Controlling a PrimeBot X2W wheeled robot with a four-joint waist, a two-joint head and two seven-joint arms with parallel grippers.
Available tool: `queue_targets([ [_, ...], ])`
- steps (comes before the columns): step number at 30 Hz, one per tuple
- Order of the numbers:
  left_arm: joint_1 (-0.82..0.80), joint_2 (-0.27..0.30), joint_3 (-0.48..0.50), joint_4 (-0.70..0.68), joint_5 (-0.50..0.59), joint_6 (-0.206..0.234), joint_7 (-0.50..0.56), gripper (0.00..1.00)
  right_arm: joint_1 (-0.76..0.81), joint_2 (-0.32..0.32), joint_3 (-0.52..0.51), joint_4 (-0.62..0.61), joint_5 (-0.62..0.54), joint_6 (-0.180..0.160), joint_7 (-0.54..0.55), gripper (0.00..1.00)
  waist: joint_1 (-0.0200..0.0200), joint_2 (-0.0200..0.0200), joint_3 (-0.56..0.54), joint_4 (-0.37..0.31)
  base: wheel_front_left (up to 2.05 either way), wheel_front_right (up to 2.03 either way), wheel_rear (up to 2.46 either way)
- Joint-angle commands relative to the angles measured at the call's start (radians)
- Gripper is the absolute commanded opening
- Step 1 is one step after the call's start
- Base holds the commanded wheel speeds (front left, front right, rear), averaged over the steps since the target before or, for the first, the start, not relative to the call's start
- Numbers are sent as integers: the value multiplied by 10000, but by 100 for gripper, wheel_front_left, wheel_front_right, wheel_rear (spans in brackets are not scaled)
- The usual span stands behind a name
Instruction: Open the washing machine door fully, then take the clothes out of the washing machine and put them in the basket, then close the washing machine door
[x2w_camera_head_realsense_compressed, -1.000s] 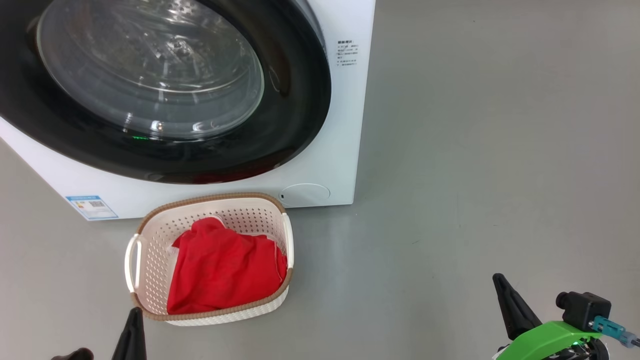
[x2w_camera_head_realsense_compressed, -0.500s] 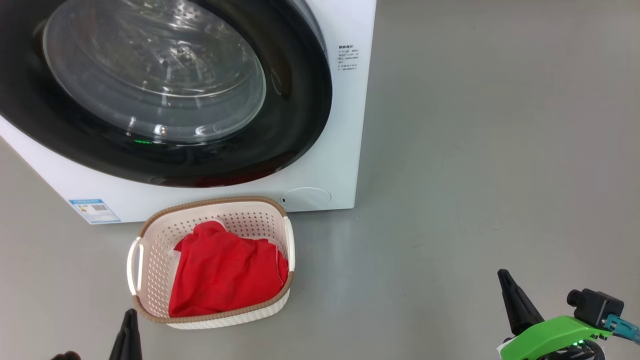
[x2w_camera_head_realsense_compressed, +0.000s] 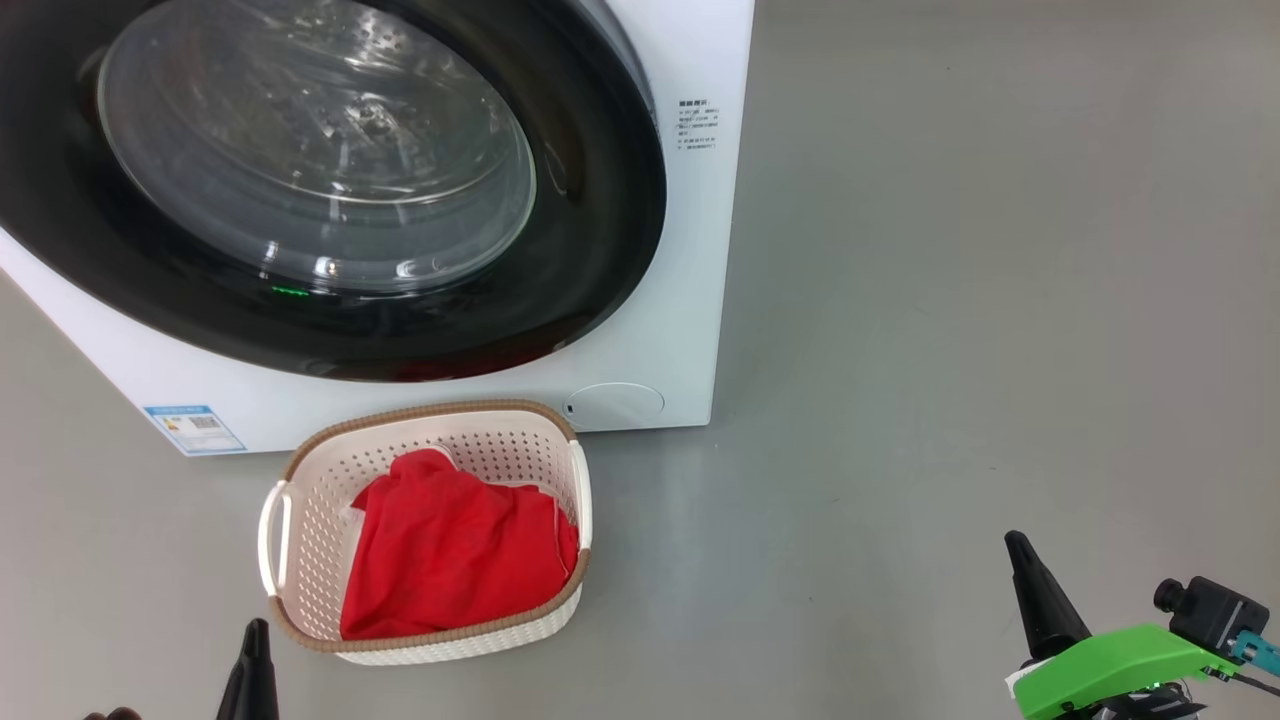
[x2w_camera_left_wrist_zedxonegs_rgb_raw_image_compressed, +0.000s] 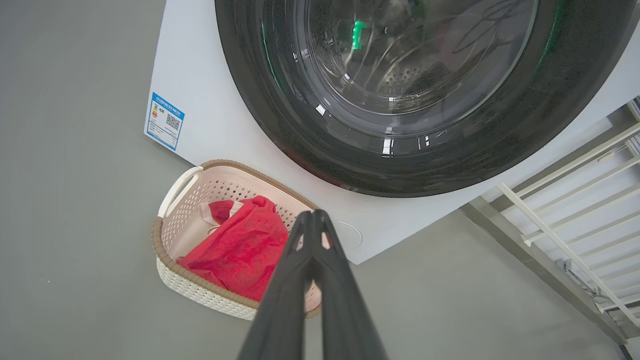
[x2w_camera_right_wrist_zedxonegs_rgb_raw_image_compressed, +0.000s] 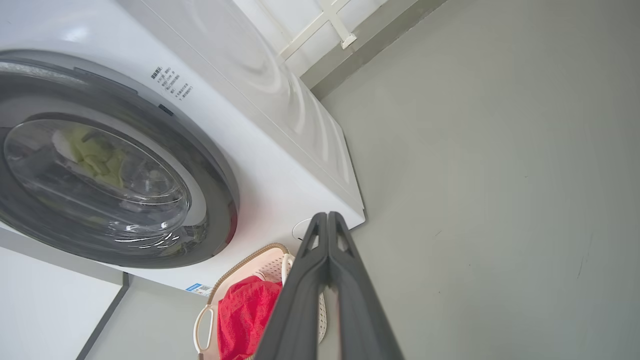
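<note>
The washing machine (x2w_camera_head_realsense_compressed: 690, 250) stands at the upper left with its door (x2w_camera_head_realsense_compressed: 600, 200) lying flat against the front, black rim around a clear glass bowl. On the floor just before it sits the basket (x2w_camera_head_realsense_compressed: 300, 520), and the red clothes (x2w_camera_head_realsense_compressed: 455, 550) lie heaped inside it. My left gripper (x2w_camera_head_realsense_compressed: 255, 640) hangs low near the basket's front left corner, shut and empty. Far to the right my right gripper (x2w_camera_head_realsense_compressed: 1020, 550) is shut too, with nothing in it. The left wrist view has the left gripper (x2w_camera_left_wrist_zedxonegs_rgb_raw_image_compressed: 312, 214) over the clothes (x2w_camera_left_wrist_zedxonegs_rgb_raw_image_compressed: 240, 250), and the right gripper (x2w_camera_right_wrist_zedxonegs_rgb_raw_image_compressed: 327, 216) points at the machine (x2w_camera_right_wrist_zedxonegs_rgb_raw_image_compressed: 280, 165).
Grey floor (x2w_camera_head_realsense_compressed: 950, 350) spreads out to the right of the machine. A white rail frame (x2w_camera_left_wrist_zedxonegs_rgb_raw_image_compressed: 575, 200) stands beside the machine along the wall. A blue sticker (x2w_camera_head_realsense_compressed: 195, 425) and a small round flap (x2w_camera_head_realsense_compressed: 612, 402) mark the machine's lower front.
The whole head picture has slid slightly down, so the camera has moved. Both grippers sit a little further out in the picture, still shut. The basket and clothes have not moved.
</note>
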Motion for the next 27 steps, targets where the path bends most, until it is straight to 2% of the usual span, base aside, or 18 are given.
queue_targets([
  [1, -429, 137, 204, -270, -327, -11, 57, 0, -101, -57, -13, -312, 323, -8, 52, 0, -1, 0, -16, 4, 0, 0, 0],
  [27, -677, 121, 390, -357, -3050, -17, 775, 0, -82, 210, -404, -709, 2819, -12, 782, 0, -1, 0, -266, 48, 0, 0, 0],
])
